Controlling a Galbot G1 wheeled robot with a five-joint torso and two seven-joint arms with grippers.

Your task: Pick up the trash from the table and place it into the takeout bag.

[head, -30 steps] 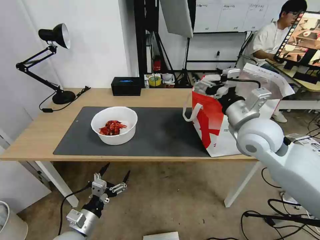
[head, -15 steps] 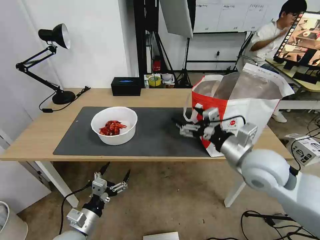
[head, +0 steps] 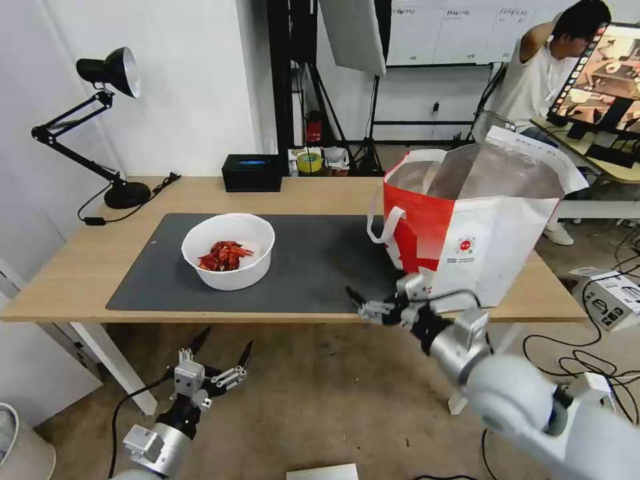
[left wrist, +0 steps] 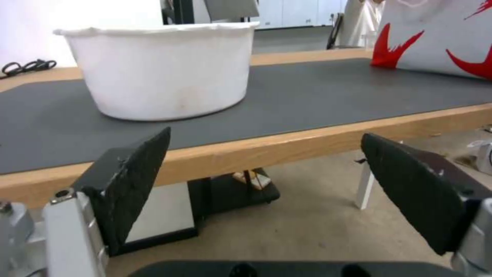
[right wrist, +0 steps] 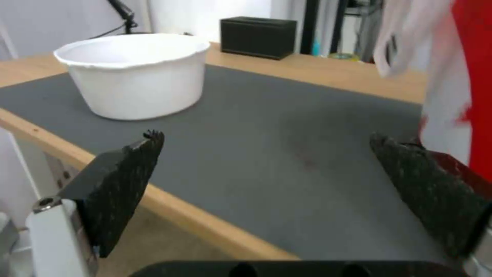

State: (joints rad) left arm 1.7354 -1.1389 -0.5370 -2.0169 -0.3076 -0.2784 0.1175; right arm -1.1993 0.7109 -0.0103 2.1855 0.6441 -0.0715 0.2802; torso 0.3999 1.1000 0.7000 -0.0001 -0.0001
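On the dark grey mat (head: 320,267) of the table (head: 60,280) sits the white bowl (head: 229,250) with red crayfish shells (head: 224,256) heaped inside it, toward my left half of the mat. The takeout bag (head: 467,230) stands upright on my right end of the tabletop, its mouth gaping open and showing the silver lining, one white loop handle (head: 381,227) hanging off its near left corner.

My right gripper (head: 373,308) hangs at the table's front edge, just beside the bag's lower left corner, its fingers spread wide with nothing between them. From its wrist camera I see the mat under the parted pads (right wrist: 123,184), the bowl (right wrist: 136,73) farther off and the bag's red side (right wrist: 474,69) close by.

My left gripper (head: 217,353) is parked at about tabletop height, just in front of the table's front edge and well apart from the bowl, fingers spread and empty.
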